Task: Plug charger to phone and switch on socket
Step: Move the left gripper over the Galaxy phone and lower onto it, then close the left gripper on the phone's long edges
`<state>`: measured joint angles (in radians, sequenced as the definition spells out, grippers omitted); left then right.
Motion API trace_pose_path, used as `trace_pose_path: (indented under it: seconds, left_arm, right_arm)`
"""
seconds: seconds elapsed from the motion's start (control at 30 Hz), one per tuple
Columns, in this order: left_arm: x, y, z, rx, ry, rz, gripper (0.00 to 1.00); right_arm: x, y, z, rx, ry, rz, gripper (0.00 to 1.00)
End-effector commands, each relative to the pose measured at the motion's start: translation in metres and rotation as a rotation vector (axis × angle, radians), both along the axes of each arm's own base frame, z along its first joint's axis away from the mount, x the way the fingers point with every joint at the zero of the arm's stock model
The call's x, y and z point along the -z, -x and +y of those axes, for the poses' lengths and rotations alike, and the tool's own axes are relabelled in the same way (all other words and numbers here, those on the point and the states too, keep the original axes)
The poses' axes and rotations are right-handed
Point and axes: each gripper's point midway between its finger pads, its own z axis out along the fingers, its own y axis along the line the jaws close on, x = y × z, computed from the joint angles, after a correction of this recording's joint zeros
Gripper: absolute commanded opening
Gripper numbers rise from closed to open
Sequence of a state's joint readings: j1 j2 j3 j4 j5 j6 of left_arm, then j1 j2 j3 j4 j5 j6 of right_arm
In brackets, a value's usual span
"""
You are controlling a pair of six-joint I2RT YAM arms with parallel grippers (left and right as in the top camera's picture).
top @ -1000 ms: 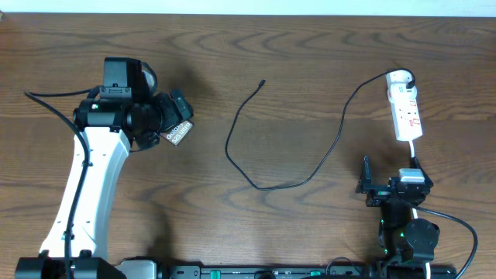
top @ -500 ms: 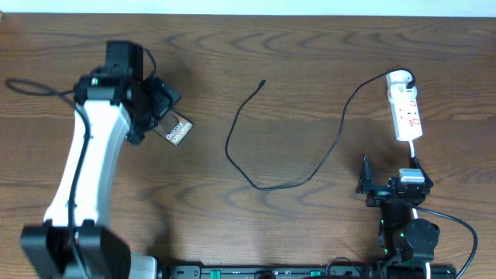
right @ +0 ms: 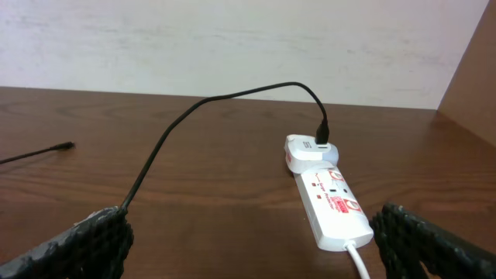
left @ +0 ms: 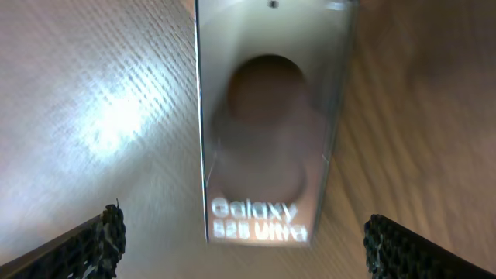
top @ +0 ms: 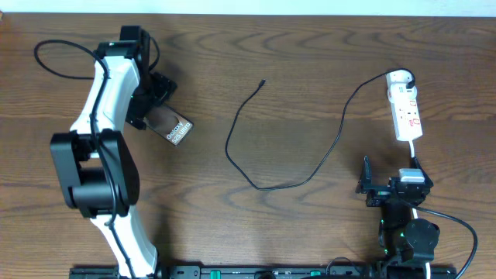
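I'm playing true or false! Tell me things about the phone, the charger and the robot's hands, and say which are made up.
1. The charger tip is plugged into the phone. False: the tip lies on the bare table, apart from the phone.
2. The charger's other end is plugged in at the socket's end. True.
3. The left hand is squeezing the phone. False: it is open, and the phone lies flat on the table.
4. The phone's label says Galaxy. True.
5. The right hand touches the socket. False: it is open and apart from it.
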<state>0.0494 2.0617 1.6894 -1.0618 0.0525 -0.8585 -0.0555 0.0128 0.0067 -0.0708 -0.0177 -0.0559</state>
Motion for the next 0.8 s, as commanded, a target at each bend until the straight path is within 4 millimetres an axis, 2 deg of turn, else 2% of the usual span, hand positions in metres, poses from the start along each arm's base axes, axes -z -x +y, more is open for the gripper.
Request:
trace_pose_path:
  seconds: [0.0, 0.1, 0.3, 0.47, 0.77]
  left_arm:
    - [0.024, -0.005, 0.008, 0.015, 0.071, 0.032, 0.98]
    - [0.034, -0.009, 0.012, 0.031, 0.066, 0.034, 0.98]
    - [0.035, -0.019, 0.020, 0.052, -0.022, 0.001, 0.98]
    - [0.035, -0.026, 0.020, 0.054, -0.025, -0.029, 0.98]
    - [0.045, -0.026, 0.020, 0.055, -0.022, -0.012, 0.98]
  right_arm:
    - [0.001, 0.000, 0.001, -0.001, 0.009, 0.005, 0.99]
    - [0.001, 0.000, 0.001, -0.002, 0.010, 0.005, 0.99]
    - [0.001, 0.000, 0.001, -0.001, 0.009, 0.005, 0.99]
    - [0.001, 0.000, 0.001, -0.001, 0.009, 0.005, 0.99]
    - [0.002, 0.000, 0.001, -0.002, 0.010, 0.005, 0.99]
